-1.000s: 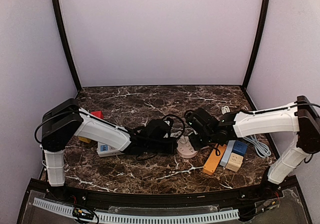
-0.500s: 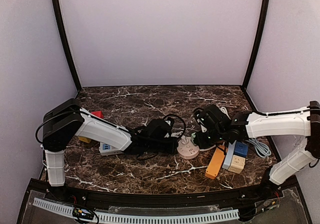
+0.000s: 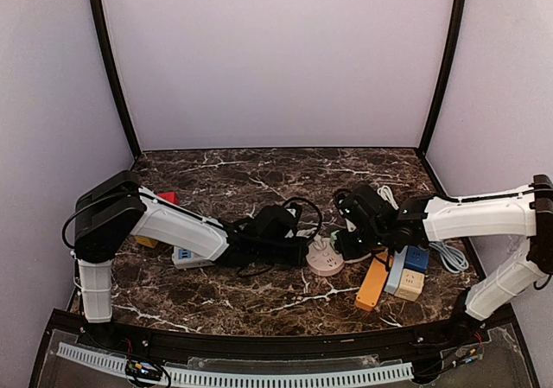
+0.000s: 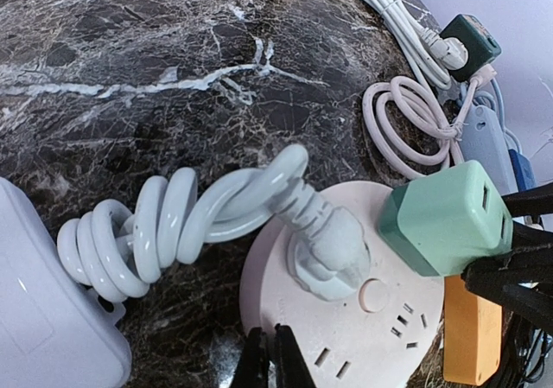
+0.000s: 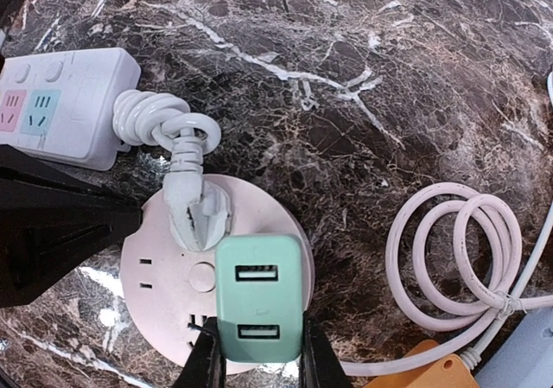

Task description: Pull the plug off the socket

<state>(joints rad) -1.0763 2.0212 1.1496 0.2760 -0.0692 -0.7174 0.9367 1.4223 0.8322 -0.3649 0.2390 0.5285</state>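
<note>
At the round socket [image 5: 164,276] on the marble table [image 3: 225,172], the right gripper [image 5: 259,358] is clamping the green plug [image 5: 259,297] by its sides, fingers [image 5: 207,362] cut off by the frame edge; the prongs are hidden, so seating cannot be told. The left gripper [image 4: 270,358], fully closed and empty, is sitting at the socket's rim, mostly out of frame. Pale walls [image 3: 276,60] are enclosing the table.

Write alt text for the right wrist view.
The right tool grips a mint-green USB plug over a round pale socket on a marble table. A white plug with a coiled cord sits in the socket beside it; a white power strip lies left.
</note>
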